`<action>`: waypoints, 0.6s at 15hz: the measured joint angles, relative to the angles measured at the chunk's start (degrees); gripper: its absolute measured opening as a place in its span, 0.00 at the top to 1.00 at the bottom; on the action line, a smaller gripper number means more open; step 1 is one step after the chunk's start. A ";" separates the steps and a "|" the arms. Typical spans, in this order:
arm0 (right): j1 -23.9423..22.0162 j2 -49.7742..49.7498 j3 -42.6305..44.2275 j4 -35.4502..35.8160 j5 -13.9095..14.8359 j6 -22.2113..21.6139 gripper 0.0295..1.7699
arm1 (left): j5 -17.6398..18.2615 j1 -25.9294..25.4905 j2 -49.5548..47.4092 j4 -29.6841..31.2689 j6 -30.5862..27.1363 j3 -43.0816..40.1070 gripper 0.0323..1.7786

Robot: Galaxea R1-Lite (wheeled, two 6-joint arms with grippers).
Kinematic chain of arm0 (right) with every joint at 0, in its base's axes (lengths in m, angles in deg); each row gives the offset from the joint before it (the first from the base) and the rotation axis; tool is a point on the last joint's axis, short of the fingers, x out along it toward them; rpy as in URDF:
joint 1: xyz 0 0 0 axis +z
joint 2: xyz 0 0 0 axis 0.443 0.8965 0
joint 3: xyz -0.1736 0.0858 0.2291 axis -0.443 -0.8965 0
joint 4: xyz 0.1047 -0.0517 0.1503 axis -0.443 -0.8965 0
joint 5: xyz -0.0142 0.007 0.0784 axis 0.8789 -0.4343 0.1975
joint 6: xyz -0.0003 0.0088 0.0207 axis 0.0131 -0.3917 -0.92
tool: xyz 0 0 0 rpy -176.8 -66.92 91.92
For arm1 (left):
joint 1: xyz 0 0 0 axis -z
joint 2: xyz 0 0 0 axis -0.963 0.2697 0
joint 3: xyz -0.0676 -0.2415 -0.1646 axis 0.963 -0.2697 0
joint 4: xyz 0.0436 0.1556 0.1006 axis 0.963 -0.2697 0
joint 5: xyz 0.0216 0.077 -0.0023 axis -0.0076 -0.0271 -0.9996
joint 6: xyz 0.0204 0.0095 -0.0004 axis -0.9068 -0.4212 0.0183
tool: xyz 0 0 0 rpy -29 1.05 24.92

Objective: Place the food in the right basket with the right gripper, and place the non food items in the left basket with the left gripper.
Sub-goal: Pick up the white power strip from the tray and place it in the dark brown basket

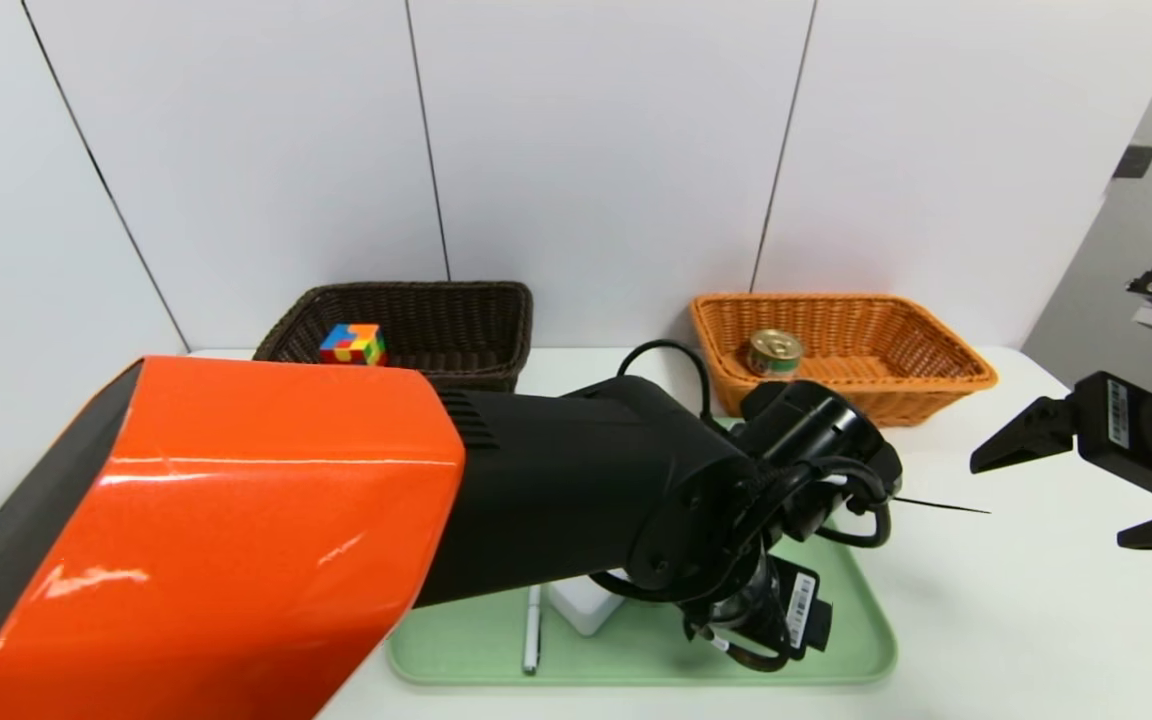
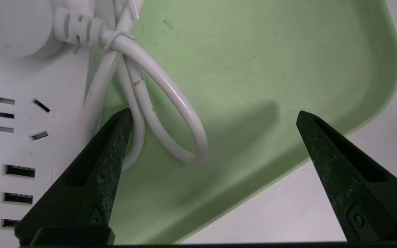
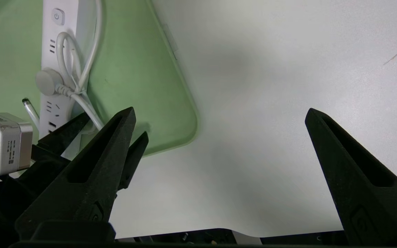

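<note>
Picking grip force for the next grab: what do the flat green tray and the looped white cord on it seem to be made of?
The flat green tray looks like moulded matte plastic: even colour, rounded raised rim, faint scuffs. The looped white cord looks like smooth, slightly glossy plastic or rubber sheathing, bent in soft curves, so probably flexible. The open left gripper hovers just above it.

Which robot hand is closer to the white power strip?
Left. The left gripper hangs open right over the power strip and its cord on the green tray. The right gripper is off beside the tray, over the bare table.

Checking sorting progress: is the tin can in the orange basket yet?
Yes. The small gold-lidded tin can sits upright inside the orange-tan woven wicker basket.
</note>
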 joint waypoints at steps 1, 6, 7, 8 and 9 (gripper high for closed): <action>0.00 -0.11 -0.20 -0.05 -0.20 -0.02 0.04 | -0.10 0.00 0.13 -0.01 0.00 0.05 0.05; 0.02 -0.39 -0.41 -0.05 -0.34 -0.02 0.04 | -0.12 0.00 0.35 -0.09 0.18 0.09 0.23; 0.02 -0.44 -0.43 -0.05 -0.34 -0.02 0.04 | -0.09 0.05 0.35 -0.01 0.33 0.20 0.33; 0.00 -0.45 -0.43 -0.07 -0.32 -0.02 0.04 | 0.11 0.06 0.37 -0.01 0.38 0.46 0.40; 0.00 -0.48 -0.43 -0.07 -0.32 -0.05 0.04 | 0.18 0.06 0.37 -0.01 0.39 0.57 0.47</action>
